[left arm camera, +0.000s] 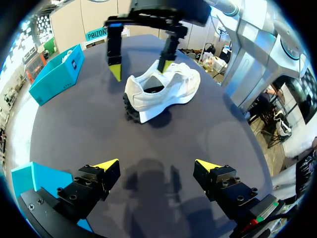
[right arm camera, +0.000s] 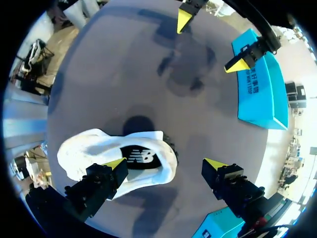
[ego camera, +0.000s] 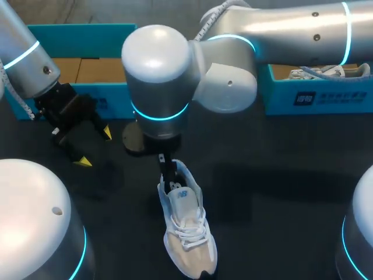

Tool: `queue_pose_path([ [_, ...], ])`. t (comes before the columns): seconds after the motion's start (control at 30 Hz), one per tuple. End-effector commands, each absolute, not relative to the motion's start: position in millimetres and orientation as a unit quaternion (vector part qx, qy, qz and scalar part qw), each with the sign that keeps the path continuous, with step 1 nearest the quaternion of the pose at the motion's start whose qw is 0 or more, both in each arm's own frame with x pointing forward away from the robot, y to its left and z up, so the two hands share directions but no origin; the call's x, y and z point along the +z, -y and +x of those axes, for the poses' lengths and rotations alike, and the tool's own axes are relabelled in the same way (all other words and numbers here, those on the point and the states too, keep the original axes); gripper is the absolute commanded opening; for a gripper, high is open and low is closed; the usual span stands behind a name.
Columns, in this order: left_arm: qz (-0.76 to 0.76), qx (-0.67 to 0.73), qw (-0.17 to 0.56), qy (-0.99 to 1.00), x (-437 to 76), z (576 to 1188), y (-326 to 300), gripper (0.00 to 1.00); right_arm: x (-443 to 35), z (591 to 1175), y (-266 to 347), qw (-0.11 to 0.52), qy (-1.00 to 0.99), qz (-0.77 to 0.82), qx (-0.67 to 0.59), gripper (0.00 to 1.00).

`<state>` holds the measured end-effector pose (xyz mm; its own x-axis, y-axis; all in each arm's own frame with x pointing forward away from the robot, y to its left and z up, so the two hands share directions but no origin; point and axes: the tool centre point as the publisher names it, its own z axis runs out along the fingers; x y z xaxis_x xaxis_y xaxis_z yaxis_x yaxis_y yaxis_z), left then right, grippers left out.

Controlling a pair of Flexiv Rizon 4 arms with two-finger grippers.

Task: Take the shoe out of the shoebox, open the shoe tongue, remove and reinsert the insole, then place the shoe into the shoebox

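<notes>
- The white shoe (ego camera: pixel 185 224) is set upright on the table (ego camera: pixel 280 175), lower middle of the head view, likely so that its tongue can be reached.
- The right gripper (right arm camera: pixel 166 163) is held wide over the heel, gripping nothing.
- The left gripper (ego camera: pixel 96 147) is parked wide and empty, middle left.
- Two boxes are counted, upper left (ego camera: pixel 81 29) and upper right (ego camera: pixel 315 96), and two shoes; the second shoe (ego camera: pixel 326 72) lies in the upper-right box.

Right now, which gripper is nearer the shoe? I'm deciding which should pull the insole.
Right. The right gripper straddles the heel of the shoe, one finger over its opening, the other outside. The left gripper hovers apart, by the shoebox.
</notes>
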<state>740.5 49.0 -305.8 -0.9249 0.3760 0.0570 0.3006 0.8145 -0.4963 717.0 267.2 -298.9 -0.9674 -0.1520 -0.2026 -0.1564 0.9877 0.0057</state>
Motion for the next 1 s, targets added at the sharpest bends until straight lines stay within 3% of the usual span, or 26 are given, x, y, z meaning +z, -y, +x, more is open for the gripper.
queue_pose_path([
  [0.03,-0.178,0.246,0.075,0.950,-306,739,-49,1.00,-309,729,-264,0.091,-0.992,-0.083,0.030,1.00],
  [1.0,-0.178,0.246,0.075,0.950,-306,739,-49,1.00,-369,752,-264,0.059,-0.993,-0.097,0.020,1.00],
])
